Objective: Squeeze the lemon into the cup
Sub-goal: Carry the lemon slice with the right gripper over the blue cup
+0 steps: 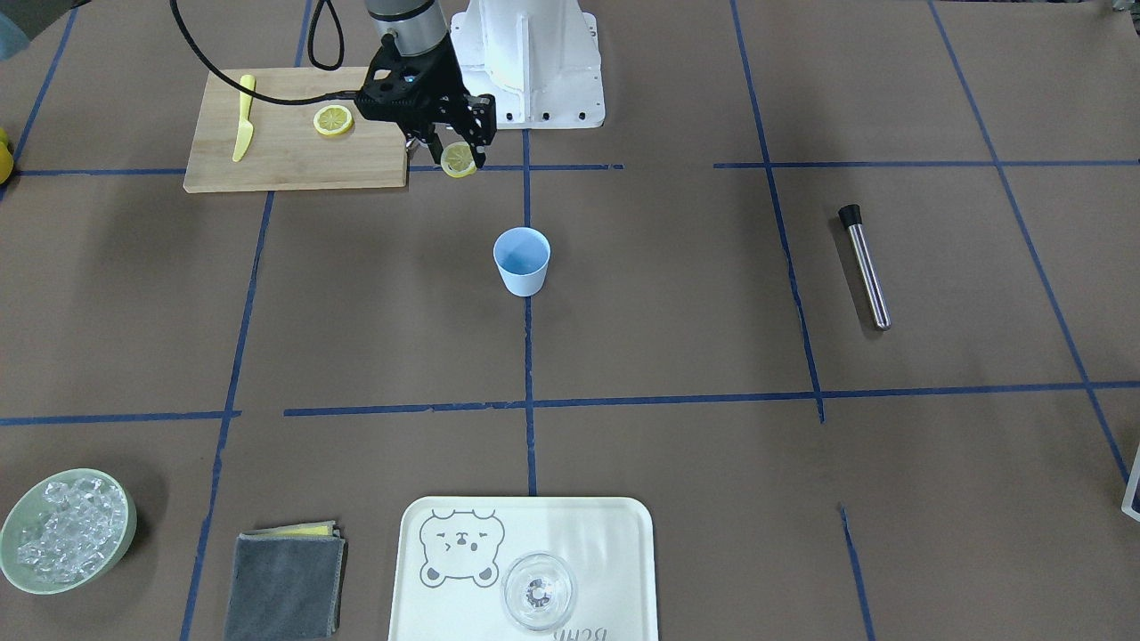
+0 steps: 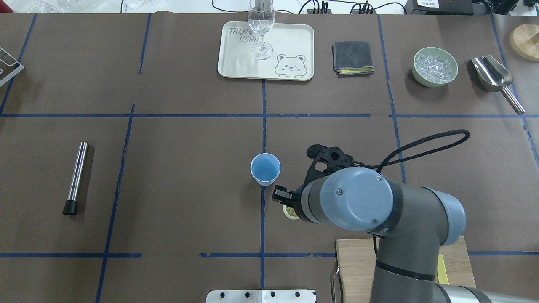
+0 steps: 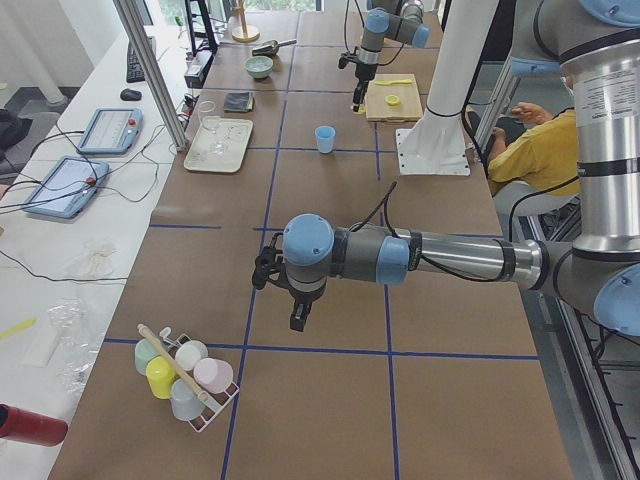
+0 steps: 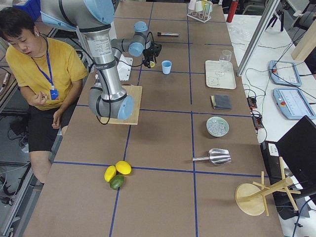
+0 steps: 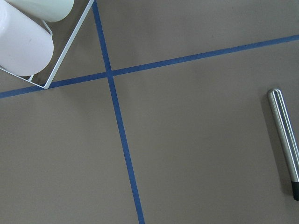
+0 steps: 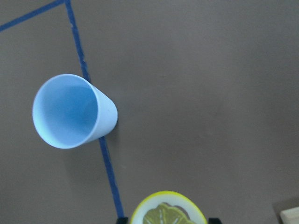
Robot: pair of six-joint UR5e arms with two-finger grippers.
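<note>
A brown-paper table [image 1: 677,338] gridded with blue tape. The right arm [image 2: 379,210] reaches in past a wooden board [image 1: 294,156], and its right gripper [image 1: 463,153] is clamped on the lemon [image 1: 459,161], one black finger at each edge of the slice. The left arm [image 3: 420,255] stretches high over the table's other end, well apart from the cup. Whether the left gripper [image 3: 297,318] is open or closed cannot be told.

In the front-facing view the board lies at 10 o'clock from the cup [image 1: 522,260] and carries a second slice [image 1: 333,120] and a yellow knife [image 1: 242,117]. A cream tray [image 1: 623,534] with a bear drawing sits at 6 o'clock, with a clear glass [image 1: 539,592] on it.

The cup stands upright on the central tape line, mid-table. It is light blue and handleless, tapers to a narrower base, and its round mouth faces up.

The lemon is a thin round slice, with a bright yellow rind ringing a pale face of spoked segments, and it is narrower than the cup's mouth. It is held above the table just off the board's corner, near the cup but not over it. It sits at 11 o'clock from the cup in the front-facing view and at 5 o'clock in the overhead view. In the right wrist view the slice shows at the bottom edge, with the cup at 10 o'clock from it.
</note>
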